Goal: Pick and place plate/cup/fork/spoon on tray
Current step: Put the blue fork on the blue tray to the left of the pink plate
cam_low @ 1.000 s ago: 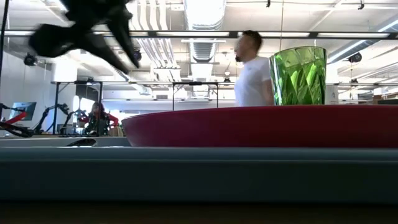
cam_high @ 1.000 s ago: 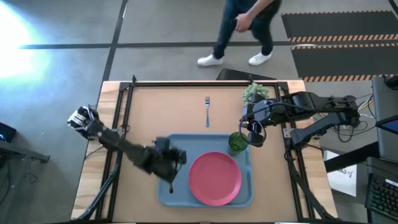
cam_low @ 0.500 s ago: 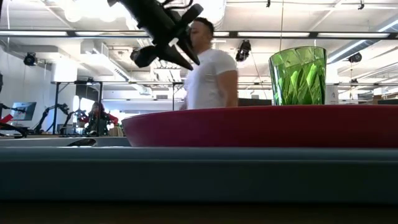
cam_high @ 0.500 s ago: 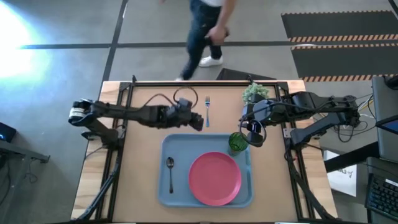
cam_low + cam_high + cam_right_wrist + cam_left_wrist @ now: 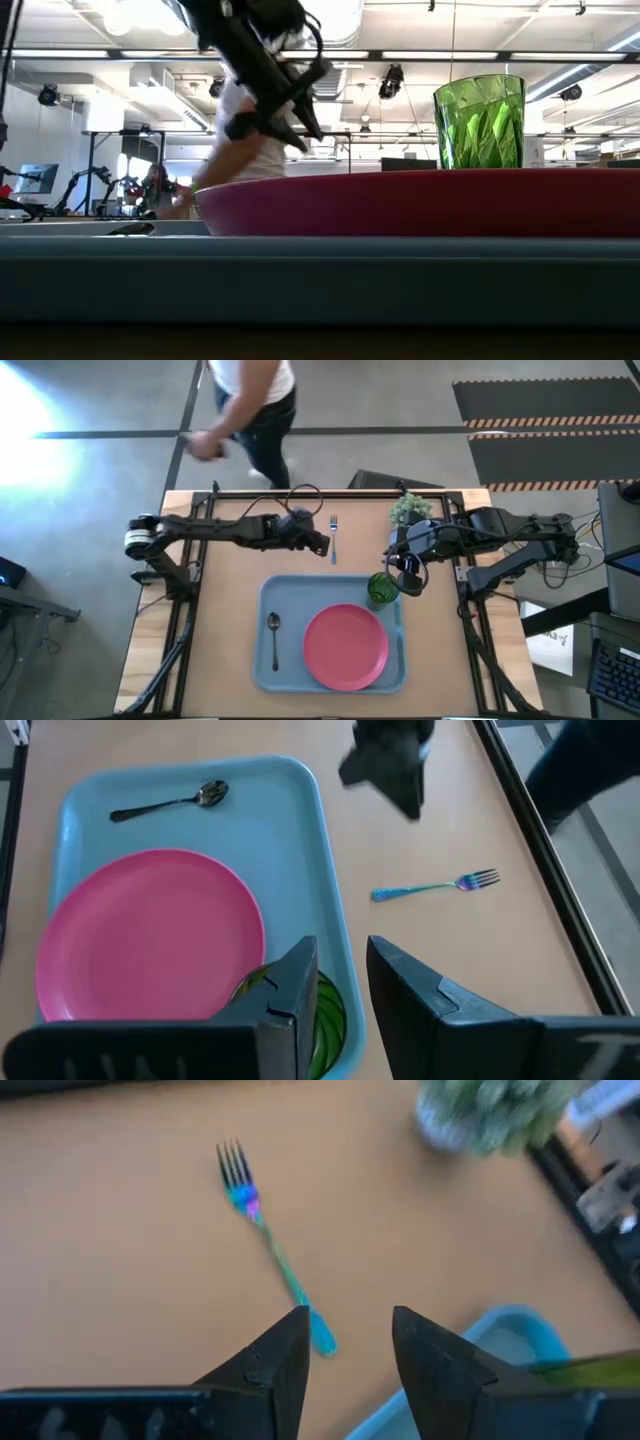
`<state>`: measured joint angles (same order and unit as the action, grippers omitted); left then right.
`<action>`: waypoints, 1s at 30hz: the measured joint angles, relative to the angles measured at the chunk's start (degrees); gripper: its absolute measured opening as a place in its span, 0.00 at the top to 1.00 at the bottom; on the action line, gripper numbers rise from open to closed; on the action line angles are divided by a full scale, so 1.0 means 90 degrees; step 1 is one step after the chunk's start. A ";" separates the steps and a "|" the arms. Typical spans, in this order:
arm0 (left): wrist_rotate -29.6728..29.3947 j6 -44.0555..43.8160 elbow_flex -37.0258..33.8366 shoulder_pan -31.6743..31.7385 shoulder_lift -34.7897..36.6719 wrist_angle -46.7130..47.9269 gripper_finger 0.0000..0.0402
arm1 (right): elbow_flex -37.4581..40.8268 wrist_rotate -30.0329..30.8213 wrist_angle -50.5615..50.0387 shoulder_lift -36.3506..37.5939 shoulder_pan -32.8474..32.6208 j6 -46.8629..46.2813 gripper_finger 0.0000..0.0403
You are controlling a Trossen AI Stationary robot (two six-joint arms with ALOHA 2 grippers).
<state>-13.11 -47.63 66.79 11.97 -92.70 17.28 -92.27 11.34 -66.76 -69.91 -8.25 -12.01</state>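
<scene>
The left gripper (image 5: 322,546) hangs over the bare tabletop just beside the fork (image 5: 333,536), near its handle end, with its two fingers (image 5: 283,1361) standing apart and nothing between them; from the wrist the fork (image 5: 272,1250) lies flat on the wood ahead of those fingers, prongs pointing away, not touched; in the low view the same gripper (image 5: 300,125) shows above the plate's rim, clear of everything. The fork sits off the tray (image 5: 278,595), between its far edge and the table's far side; the tray lies in the middle of the table toward the near side, and on it the pink plate (image 5: 346,645) fills the centre-right, the spoon (image 5: 274,637) lies along the left part with its bowl toward the far edge, and the green cup (image 5: 380,587) stands upright in the far right corner. The right gripper (image 5: 405,575) hovers just beside the cup, at the tray's right edge; its fingers (image 5: 290,992) stand a little apart over the cup (image 5: 322,1010) and I cannot tell whether they touch it. A small potted plant (image 5: 409,509) stands near the table's far right corner; a person (image 5: 250,400) is walking past on the floor beyond the table.
</scene>
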 joint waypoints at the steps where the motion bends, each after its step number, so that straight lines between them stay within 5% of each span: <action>1: 0.0179 -0.0005 0.0056 0.0037 -0.0151 -0.0043 0.68 | 0.0000 0.0001 0.0021 0.0000 0.0000 -0.0001 0.80; 7: 0.0979 0.0004 0.0573 0.0207 -0.0788 0.0002 0.68 | 0.0000 -0.0001 0.0102 0.0000 0.0000 -0.0071 0.80; 12: 0.1635 0.0199 0.1284 0.0514 -0.1331 0.1051 0.68 | 0.0000 -0.0102 0.0122 0.0000 -0.0001 -0.0114 0.80; 30: 0.1603 0.1029 0.2996 0.0857 -0.2799 0.2028 0.68 | 0.0000 -0.0120 0.0121 -0.0002 -0.0001 -0.0182 0.80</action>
<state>1.32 -38.37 93.75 19.68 -117.89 35.53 -92.27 10.26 -65.68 -69.93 -8.26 -13.65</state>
